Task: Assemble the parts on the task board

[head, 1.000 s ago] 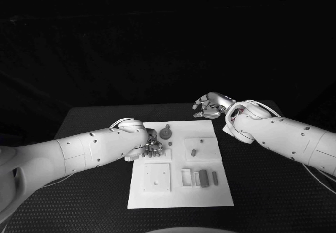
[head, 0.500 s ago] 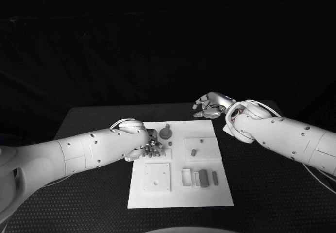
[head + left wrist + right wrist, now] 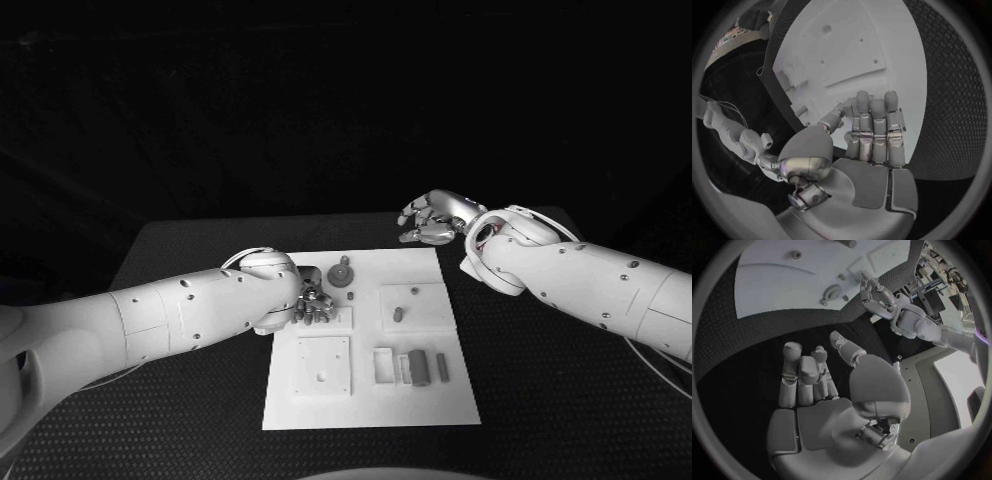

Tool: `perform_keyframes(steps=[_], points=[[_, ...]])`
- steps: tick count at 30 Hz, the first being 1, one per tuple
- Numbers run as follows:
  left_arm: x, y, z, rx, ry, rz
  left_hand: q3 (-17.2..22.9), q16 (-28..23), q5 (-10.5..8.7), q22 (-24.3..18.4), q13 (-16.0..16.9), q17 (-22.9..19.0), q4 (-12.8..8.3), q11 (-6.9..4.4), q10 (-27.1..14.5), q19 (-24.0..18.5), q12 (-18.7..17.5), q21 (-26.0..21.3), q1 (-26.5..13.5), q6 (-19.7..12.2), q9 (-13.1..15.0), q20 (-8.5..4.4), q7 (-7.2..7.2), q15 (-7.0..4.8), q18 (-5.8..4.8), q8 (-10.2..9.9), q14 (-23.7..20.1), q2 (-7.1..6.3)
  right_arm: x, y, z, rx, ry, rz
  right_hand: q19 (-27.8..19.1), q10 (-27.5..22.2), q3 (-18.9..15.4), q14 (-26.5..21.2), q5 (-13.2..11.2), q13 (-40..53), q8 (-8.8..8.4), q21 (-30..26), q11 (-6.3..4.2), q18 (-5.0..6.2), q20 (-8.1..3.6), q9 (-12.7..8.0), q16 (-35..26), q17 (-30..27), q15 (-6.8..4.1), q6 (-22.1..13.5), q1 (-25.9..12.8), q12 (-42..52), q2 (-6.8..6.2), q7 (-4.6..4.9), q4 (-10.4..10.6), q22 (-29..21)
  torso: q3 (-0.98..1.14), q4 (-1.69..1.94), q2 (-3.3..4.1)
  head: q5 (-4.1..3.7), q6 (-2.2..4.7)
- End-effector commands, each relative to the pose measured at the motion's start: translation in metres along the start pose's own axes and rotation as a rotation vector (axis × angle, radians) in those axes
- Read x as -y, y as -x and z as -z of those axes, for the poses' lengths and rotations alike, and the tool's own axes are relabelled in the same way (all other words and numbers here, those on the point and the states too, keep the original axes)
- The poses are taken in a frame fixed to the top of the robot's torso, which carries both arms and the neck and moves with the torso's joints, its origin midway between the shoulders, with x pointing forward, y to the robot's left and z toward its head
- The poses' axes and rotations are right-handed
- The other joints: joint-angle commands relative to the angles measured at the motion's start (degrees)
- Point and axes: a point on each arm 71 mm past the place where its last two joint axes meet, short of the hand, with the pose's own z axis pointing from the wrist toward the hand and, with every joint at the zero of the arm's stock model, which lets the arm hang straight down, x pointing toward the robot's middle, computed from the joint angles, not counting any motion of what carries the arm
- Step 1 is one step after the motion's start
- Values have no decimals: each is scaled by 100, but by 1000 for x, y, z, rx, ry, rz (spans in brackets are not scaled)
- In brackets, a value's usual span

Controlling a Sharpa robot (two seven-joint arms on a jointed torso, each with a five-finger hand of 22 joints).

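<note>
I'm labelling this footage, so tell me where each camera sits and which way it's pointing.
Head view: on the robot's head, looking down at the task board; both arms enter.
Left wrist view: behind the left hand, facing the board.
Right wrist view: behind the right hand, facing the table and board's far edge.
Shared: all three show the board; the right wrist view also catches the left hand.

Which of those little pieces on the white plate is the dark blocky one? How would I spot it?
Find the white task board mid-table. Along its near edge, right of the square raised panel, small pieces lie in a row. The dark block is the widest and darkest, between a pale piece and a thin peg.
</note>
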Motion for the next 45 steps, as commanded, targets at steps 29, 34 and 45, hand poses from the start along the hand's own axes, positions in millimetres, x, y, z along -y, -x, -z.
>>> perform_keyframes(steps=[29,34,45], points=[[3,0,1,30,-21,22,3,46,29,38,9,-18,-22,-35,16,58,42,-37,41,117,16,-1,-121,-57,47,26,11,35,-1,-1,0,-12,7,0,8,-4,2,2,5,-9,-34,-36,14,166,-23,-11,-30,7,18,38,-74,18,10,90,15,89,5,2,0,1,-15],[2,-1,0,27,-18,20,3,46,29,38,8,-20,-22,-35,15,57,41,-39,42,116,16,-1,-121,-57,46,25,10,37,-1,-1,0,-12,6,0,8,-5,2,2,4,-9,-34,-36,14,166,-23,-11,-30,7,18,38,-75,19,10,90,14,89,3,1,1,18,-8],[3,-3,0,23,-12,4,1,47,29,39,7,-25,-21,-35,13,58,40,-42,43,115,16,-1,-120,-57,45,22,9,41,-1,-1,0,-12,6,0,8,-5,3,2,5,-10,-34,-37,14,166,-24,-12,-30,7,18,38,-77,20,11,90,14,89,3,4,0,29,-10]])
